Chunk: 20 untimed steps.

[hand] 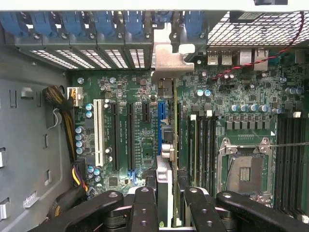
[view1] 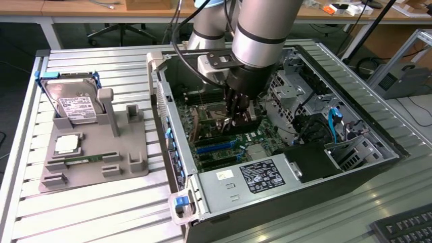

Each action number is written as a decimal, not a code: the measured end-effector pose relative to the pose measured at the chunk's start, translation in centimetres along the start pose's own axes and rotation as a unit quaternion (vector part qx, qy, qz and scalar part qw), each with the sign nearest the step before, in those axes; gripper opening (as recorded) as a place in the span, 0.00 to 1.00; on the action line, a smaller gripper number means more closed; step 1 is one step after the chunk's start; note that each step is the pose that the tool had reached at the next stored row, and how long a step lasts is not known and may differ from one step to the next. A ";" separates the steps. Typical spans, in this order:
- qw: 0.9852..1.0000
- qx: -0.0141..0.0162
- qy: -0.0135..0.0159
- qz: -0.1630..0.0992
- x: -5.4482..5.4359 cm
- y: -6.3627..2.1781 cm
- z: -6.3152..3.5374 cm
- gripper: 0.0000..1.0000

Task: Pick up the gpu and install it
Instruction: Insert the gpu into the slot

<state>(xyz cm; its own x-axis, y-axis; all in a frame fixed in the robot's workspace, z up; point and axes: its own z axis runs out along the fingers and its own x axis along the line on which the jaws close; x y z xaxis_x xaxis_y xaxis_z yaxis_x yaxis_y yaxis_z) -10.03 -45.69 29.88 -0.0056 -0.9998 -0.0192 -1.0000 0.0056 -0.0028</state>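
My gripper (view1: 238,115) reaches down into the open computer case (view1: 177,152), over the motherboard (view1: 223,147). It is shut on the gpu (hand: 167,145), which the wrist view shows edge-on between the black fingers (hand: 145,208), running from them to its silver end bracket (hand: 169,58). The card stands upright over the board, beside the blue expansion slot (hand: 160,125), with its bracket up against the case's rear slot openings. Whether the card's edge sits in a slot I cannot tell. In the exterior view the gpu (view1: 248,114) shows as a dark plate between the fingers.
A grey fixture (view1: 94,152) on the exterior view's left holds a hard drive (view1: 76,106), a CPU (view1: 68,145) and a RAM stick (view1: 78,160). Inside the case are the power supply (view1: 250,179), drive cages (view1: 297,86) and cables. A keyboard (view1: 405,228) lies at the lower right.
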 end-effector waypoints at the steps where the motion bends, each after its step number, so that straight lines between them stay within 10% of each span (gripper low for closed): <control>1: 1.000 0.000 0.000 0.000 0.0 0.03 0.03 0.27; 20: 1.000 0.000 0.000 0.000 0.1 1.23 1.05 0.27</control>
<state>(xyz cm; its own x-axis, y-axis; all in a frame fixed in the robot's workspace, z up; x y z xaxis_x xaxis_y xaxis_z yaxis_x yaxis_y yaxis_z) -11.25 -45.71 28.82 -0.0056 -0.9998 -0.0192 -1.0000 0.0056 -0.0027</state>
